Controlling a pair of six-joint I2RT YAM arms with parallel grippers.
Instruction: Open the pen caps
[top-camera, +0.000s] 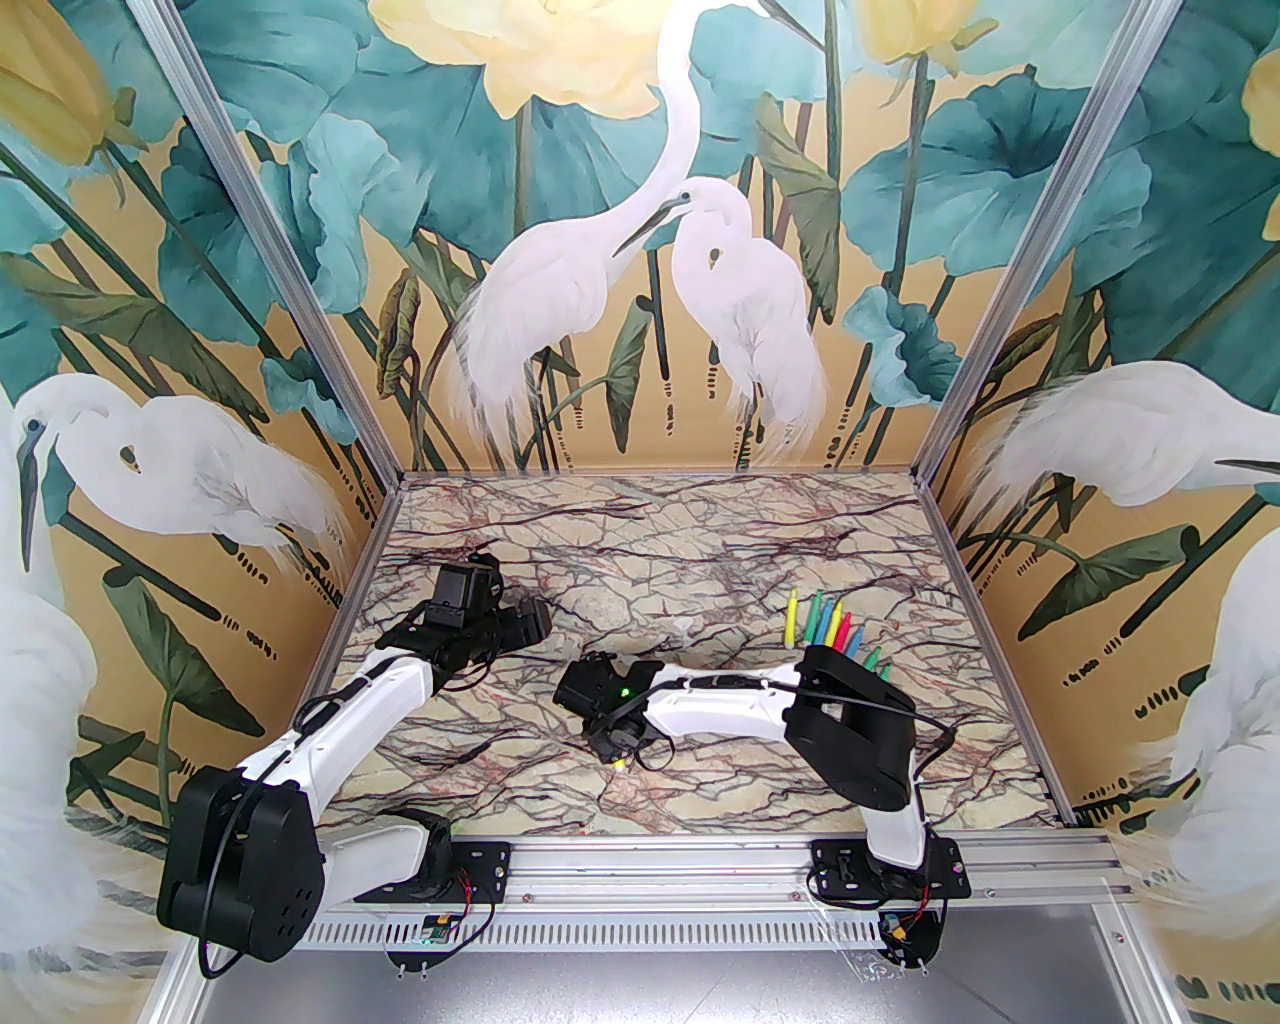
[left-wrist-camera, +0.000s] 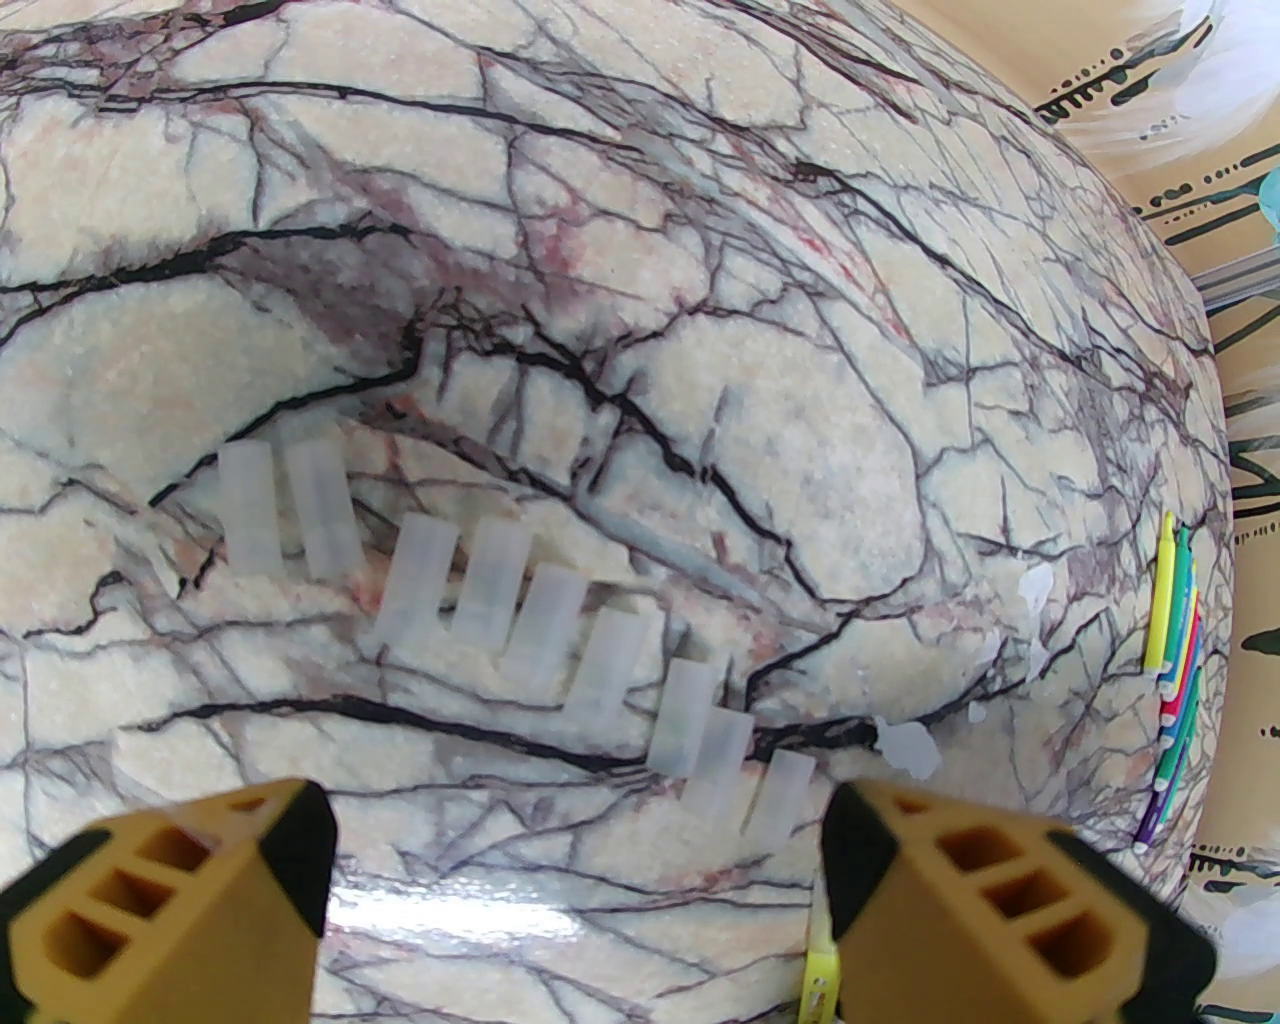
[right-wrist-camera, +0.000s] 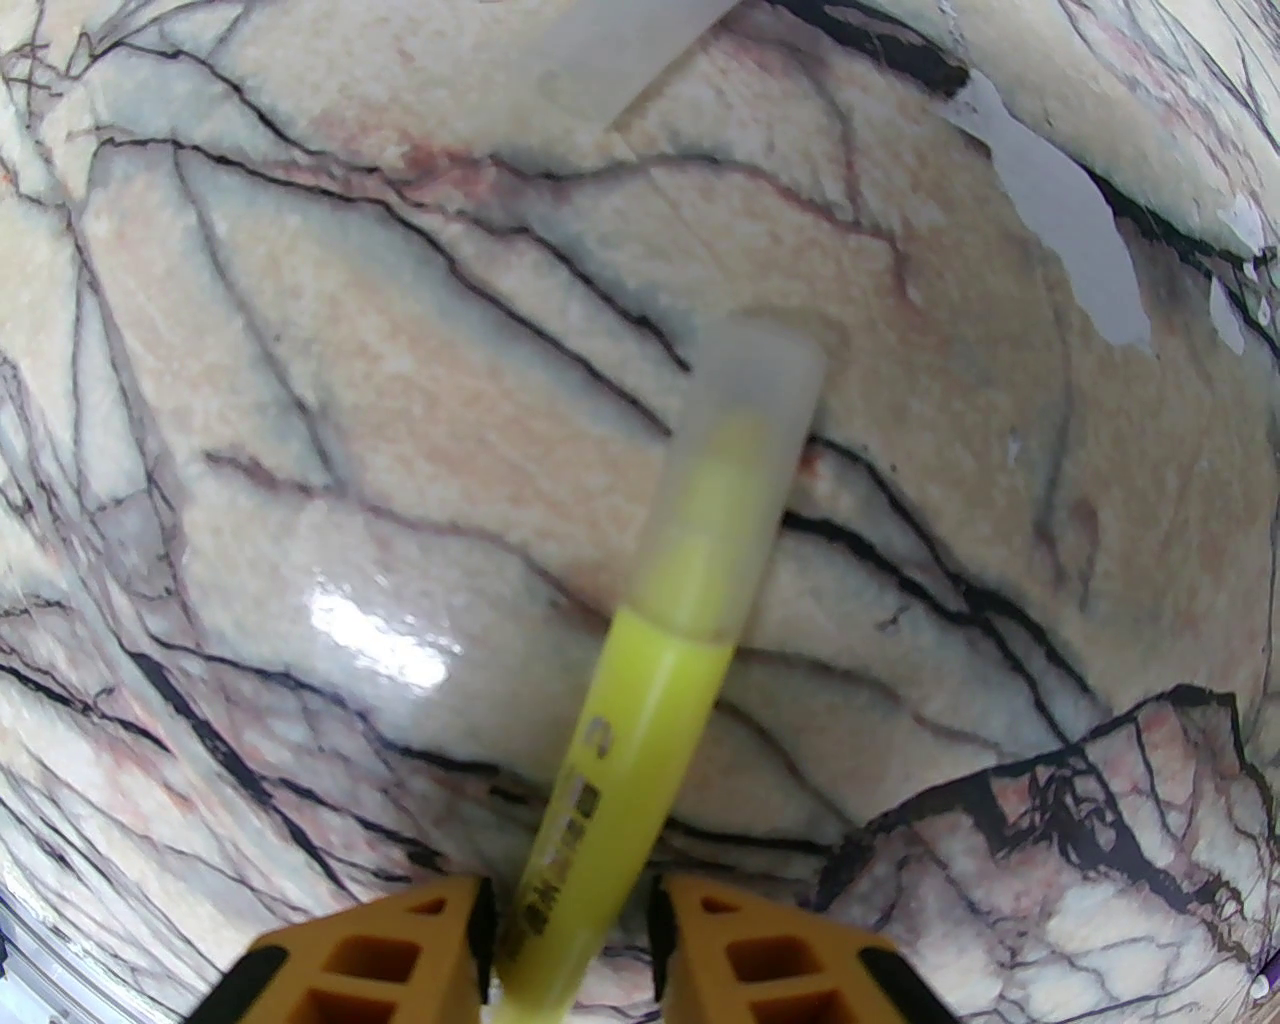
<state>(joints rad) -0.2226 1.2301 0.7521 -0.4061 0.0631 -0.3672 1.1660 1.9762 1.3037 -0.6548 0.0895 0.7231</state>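
My right gripper (right-wrist-camera: 570, 940) is shut on a yellow pen (right-wrist-camera: 640, 720) near its butt end. The pen points away over the table, and its pale see-through cap (right-wrist-camera: 745, 440) is still on, with the yellow tip visible inside. That gripper (top-camera: 615, 745) hangs low over the middle of the table. My left gripper (left-wrist-camera: 575, 870) is open and holds nothing, just above a row of several loose pen caps (left-wrist-camera: 490, 600) lying side by side. The held yellow pen (left-wrist-camera: 818, 975) shows beside the left gripper's right finger. Several uncapped pens (top-camera: 830, 625) lie in a bunch at the right.
The marbled tabletop (top-camera: 700, 540) has small white worn patches (right-wrist-camera: 1060, 220) near the caps. Painted walls close in three sides. The right arm's elbow (top-camera: 850, 730) stands just in front of the bunch of pens (left-wrist-camera: 1170, 640). Another loose cap (right-wrist-camera: 620, 50) lies ahead of the held pen.
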